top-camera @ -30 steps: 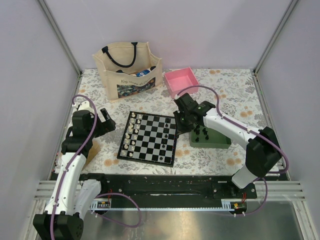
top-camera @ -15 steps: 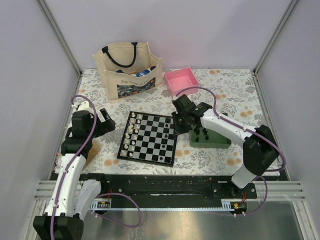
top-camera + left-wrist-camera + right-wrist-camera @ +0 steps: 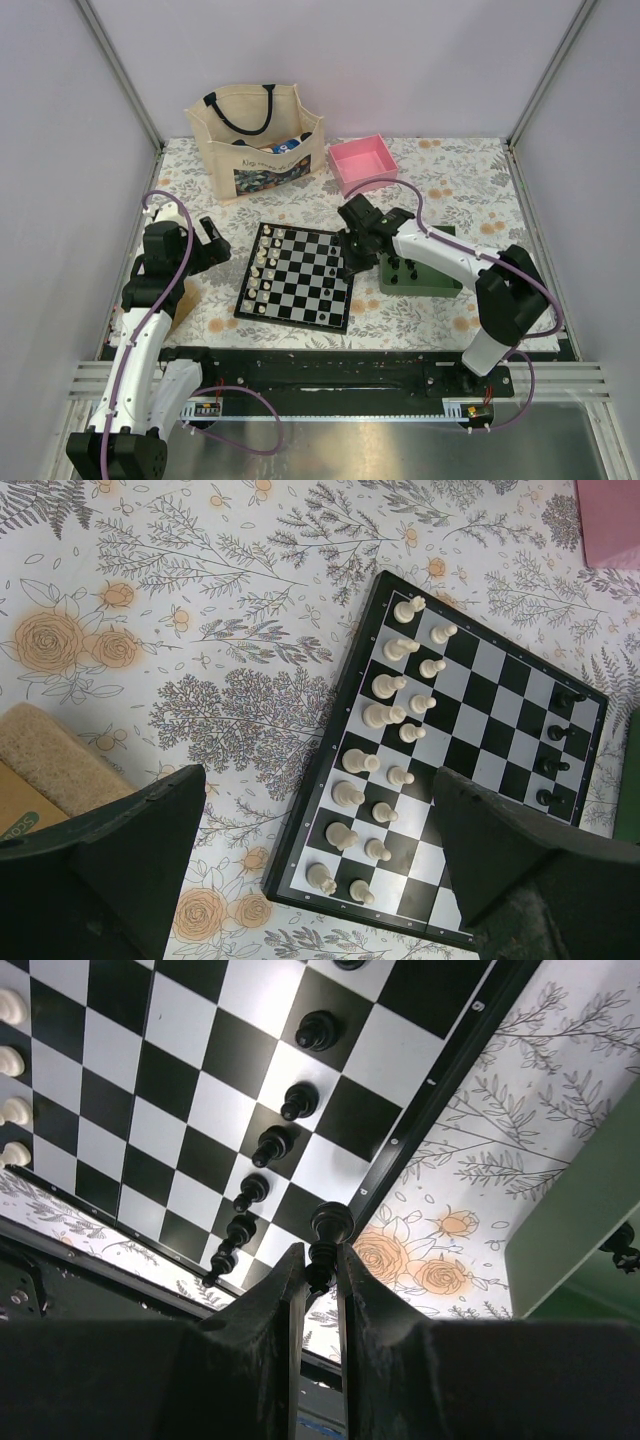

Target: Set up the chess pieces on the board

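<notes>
Right end effector [image 3: 318, 1260] pinching black piece [image 3: 328, 1228] above rim of board [image 3: 430, 1085]. Risk: released there it tips, or descent knocks placed pieces [image 3: 272, 1146].

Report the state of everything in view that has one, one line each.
Right gripper, shut on a black chess piece.
Left gripper, open, empty.
Board, partly set up.
Green tray, holding black pieces.
Pink box, open, looks empty.
Tote bag, upright, open.
</notes>
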`<move>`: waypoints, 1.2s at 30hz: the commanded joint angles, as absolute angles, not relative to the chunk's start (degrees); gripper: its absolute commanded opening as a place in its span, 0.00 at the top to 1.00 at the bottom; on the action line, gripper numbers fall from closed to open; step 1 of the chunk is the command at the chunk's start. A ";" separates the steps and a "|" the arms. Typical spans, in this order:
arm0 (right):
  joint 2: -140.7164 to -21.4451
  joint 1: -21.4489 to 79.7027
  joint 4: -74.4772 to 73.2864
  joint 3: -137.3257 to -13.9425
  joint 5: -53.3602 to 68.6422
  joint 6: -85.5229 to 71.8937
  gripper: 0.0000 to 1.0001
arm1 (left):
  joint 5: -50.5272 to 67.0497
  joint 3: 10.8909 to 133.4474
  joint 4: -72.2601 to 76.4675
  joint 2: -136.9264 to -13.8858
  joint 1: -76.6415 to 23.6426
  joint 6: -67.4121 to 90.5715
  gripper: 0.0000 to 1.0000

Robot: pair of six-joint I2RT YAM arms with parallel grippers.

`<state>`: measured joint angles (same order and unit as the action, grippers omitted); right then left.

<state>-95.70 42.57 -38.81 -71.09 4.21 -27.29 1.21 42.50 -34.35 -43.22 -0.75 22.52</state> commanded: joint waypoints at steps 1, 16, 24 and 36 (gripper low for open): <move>-96.50 44.56 -37.88 -72.07 4.75 -27.77 0.83 | 0.26 42.98 -32.26 -42.72 -0.88 22.76 0.01; -100.02 46.32 -36.83 -72.77 2.47 -27.16 0.83 | 0.26 42.80 -32.34 -42.71 -0.88 22.76 0.01; -100.55 46.32 -36.74 -73.65 1.93 -26.72 0.83 | 0.26 42.80 -32.43 -42.71 -0.97 22.85 0.01; -102.04 46.32 -36.56 -74.97 0.88 -26.02 0.82 | 0.26 42.89 -32.34 -42.98 -0.88 22.85 0.01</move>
<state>-101.19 45.76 -37.52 -72.47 3.40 -26.65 1.13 42.50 -34.33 -43.22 -0.75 22.52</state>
